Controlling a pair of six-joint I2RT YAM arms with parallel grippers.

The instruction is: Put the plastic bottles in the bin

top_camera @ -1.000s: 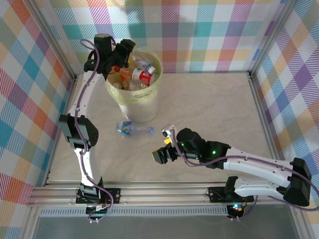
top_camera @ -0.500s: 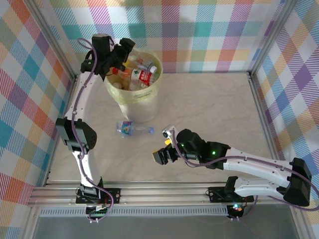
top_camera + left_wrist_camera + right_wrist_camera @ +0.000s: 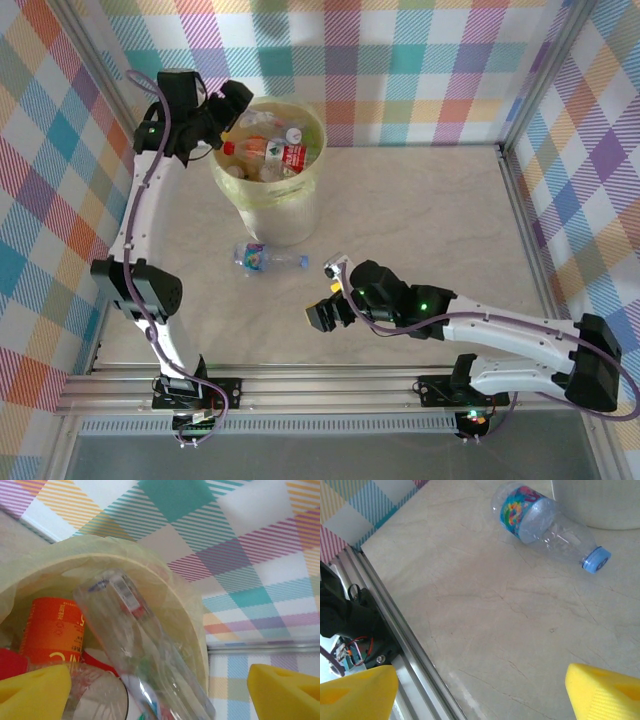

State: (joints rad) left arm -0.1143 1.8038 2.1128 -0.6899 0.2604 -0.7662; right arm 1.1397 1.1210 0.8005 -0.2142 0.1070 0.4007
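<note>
Between plaid walls — pale, perhaps marble table, bottle.

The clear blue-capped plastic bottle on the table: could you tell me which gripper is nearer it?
Right. The right gripper is near the bottle, toward the arm bases; the left gripper is up at the pale yellow bin.

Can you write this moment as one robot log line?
left gripper: open, at bin rim | right gripper: open, empty | bottle: on table beside bin

The pale marbled table carries a round yellow bin, upright at its far left. One clear bottle lies on its side just before the bin.
</note>
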